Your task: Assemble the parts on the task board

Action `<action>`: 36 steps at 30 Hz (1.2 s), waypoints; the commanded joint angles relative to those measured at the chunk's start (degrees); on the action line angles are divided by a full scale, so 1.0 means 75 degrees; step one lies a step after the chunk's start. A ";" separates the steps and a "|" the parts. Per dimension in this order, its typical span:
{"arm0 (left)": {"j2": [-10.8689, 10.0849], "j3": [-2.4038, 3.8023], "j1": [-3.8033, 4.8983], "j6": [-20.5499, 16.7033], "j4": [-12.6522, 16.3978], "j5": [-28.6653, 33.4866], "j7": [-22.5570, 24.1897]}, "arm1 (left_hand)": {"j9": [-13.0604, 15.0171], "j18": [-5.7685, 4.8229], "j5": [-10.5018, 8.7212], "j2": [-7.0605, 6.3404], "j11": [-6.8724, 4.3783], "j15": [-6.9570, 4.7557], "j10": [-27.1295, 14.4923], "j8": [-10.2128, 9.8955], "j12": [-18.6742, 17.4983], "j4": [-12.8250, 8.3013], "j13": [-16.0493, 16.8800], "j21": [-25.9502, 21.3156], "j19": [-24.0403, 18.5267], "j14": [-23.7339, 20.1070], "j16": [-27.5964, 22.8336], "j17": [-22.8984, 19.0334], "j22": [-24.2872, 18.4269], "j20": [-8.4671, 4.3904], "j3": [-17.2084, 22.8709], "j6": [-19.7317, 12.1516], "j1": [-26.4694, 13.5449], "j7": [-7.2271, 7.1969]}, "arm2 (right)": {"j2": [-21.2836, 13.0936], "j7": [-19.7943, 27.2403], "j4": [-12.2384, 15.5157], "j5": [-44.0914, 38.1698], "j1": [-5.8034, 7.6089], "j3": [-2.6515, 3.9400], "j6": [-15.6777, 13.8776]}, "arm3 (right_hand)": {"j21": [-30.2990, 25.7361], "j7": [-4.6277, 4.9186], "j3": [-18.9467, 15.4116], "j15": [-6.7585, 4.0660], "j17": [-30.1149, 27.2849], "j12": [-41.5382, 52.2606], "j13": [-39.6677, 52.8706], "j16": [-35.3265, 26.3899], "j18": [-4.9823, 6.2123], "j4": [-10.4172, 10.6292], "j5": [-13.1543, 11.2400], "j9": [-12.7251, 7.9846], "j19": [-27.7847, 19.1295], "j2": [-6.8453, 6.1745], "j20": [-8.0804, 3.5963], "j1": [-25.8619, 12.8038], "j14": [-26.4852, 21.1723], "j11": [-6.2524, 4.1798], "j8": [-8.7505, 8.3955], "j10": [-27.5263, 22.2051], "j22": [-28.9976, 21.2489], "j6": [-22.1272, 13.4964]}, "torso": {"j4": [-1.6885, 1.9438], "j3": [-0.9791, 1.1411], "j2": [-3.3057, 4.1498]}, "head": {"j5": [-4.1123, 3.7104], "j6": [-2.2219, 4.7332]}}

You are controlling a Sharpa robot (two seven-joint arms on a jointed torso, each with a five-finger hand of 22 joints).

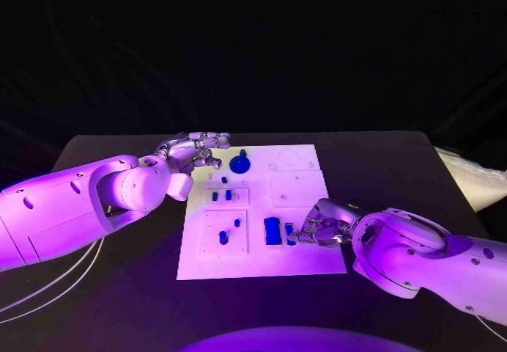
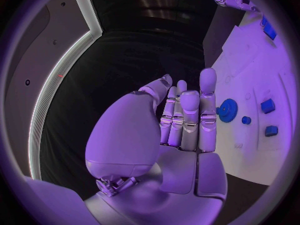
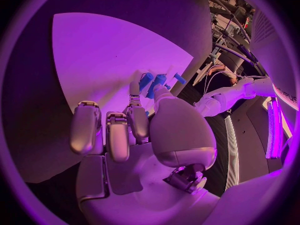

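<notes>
The white task board (image 1: 306, 257) lies in the middle of the black table. My right hand (image 1: 322, 226) rests over its near right part, thumb and a finger hovering above a small blue part (image 1: 289, 230) beside an upright blue block (image 1: 272, 230). In the right wrist view the same fingertips (image 3: 134, 88) are above the small blue part (image 3: 157, 81) on the board (image 3: 106, 50). My left hand (image 1: 195, 154) hovers at the board's far left corner, fingers apart and holding nothing. A blue gear (image 1: 239, 163) sits just to its right. The left wrist view shows the open left hand (image 2: 181, 130) beside the gear (image 2: 227, 110).
Small blue parts stand in the board's left column: a pair (image 1: 221, 196), a peg (image 1: 224, 179) and two more (image 1: 223, 237) nearer me. A pale bag (image 1: 470, 176) lies at the table's right edge. White cables (image 1: 53, 286) hang at the left.
</notes>
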 commanded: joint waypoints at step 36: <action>0.0019 0.0004 -0.0005 0.0173 -0.0001 -0.0049 -0.0023 | -0.0011 0.0116 0.0005 0.0020 -0.0008 -0.0023 -0.0040 0.0028 0.0045 -0.0003 0.0012 -0.0054 -0.0026 -0.0050 -0.0046 -0.0007 -0.0007 0.0020 -0.0046 -0.0047 0.0025 0.0005 | 0.0276 -0.0102 -0.0404 -0.0020 -0.0009 0.0000 0.0617 | 0.0035 -0.0014 -0.0310 -0.0045 0.1534 -0.0005 0.0423 0.0034 -0.0148 -0.0343 -0.0129 0.0067 0.0052 0.0460 -0.0001 0.0881 0.0688 0.0059 0.0039 0.0035 0.0054 -0.0091 | 0.0003 -0.0004 0.0007 | 0.0007 -0.0035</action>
